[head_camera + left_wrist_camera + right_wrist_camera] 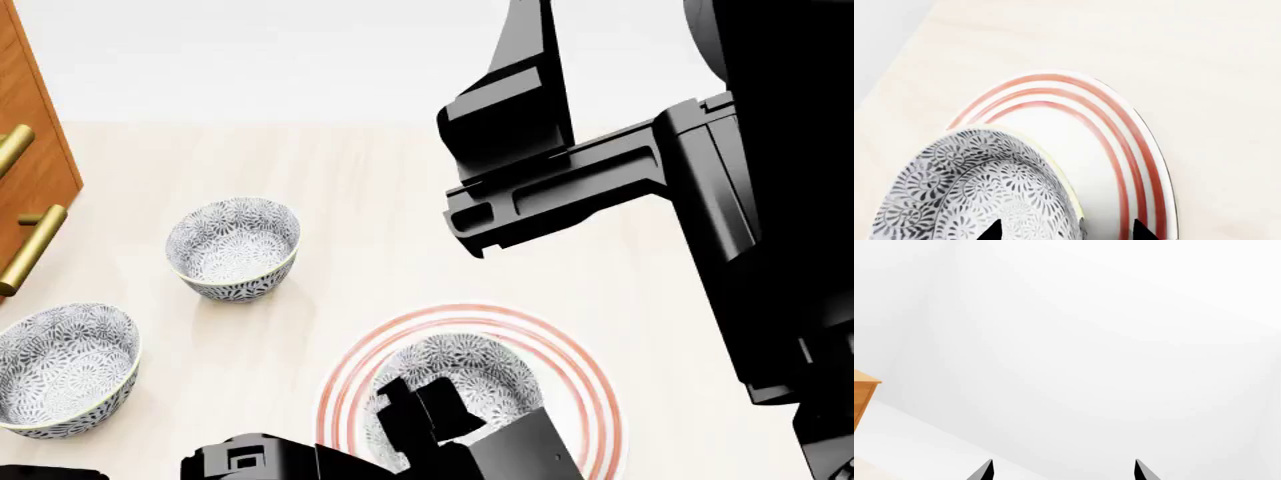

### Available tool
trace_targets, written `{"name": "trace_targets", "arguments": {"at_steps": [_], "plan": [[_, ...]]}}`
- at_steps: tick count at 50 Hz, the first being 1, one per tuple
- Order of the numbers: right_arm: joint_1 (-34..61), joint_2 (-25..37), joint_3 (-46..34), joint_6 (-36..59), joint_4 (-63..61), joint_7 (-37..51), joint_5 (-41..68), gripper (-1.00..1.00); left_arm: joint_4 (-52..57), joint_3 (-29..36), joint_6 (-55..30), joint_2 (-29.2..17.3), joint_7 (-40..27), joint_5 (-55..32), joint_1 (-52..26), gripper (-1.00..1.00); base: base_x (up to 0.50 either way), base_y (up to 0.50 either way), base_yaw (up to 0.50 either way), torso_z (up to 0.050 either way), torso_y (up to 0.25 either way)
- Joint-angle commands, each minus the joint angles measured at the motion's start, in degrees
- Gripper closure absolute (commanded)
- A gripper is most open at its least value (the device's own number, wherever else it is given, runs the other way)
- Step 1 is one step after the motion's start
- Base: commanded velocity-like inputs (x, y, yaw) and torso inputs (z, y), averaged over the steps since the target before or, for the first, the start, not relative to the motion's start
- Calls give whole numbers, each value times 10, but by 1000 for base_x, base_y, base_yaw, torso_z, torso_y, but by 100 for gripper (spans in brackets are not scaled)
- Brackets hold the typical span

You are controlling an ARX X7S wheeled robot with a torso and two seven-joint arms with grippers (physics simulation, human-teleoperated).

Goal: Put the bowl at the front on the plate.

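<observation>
The bowl, white with a dense grey-blue floral pattern, rests on the plate, a flat white plate with three thin red rings. In the head view the bowl sits slightly left of centre on the plate. My left gripper is open directly over it, one fingertip inside the bowl and the other outside, with the bowl's wall between them and neither pad visibly pressing. From the head camera, the left gripper covers the bowl's near side. My right gripper is open and empty, held high facing a white wall.
Two look-alike patterned bowls stand on the pale wooden table, one at the left and one nearer at the far left. A wooden cabinet with brass handles borders the left edge. The raised right arm fills the upper right.
</observation>
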Motion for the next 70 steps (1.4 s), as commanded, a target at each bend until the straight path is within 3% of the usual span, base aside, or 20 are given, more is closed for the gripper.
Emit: {"name": "trace_targets", "arguments": {"at_steps": [1, 21, 47, 70], "plan": [[-4, 1, 0, -3, -3, 1, -2, -100, -8, -2, 10, 0, -14, 5, 1, -100, 0, 0, 0, 0, 0], [-10, 8, 3, -9, -11, 7, 2, -100, -14, -2, 28, 0, -20, -7, -6, -100, 0, 0, 0, 0, 0], [-5, 11, 4, -11, -16, 12, 6, -100, -4, 2, 87, 0, -12, -113, -74, -100, 0, 0, 0, 0, 0], [-21, 27, 15, -27, -41, 20, 14, -100, -93, 0, 152, 0, 19, -147, -103, -100, 0, 0, 0, 0, 0]]}}
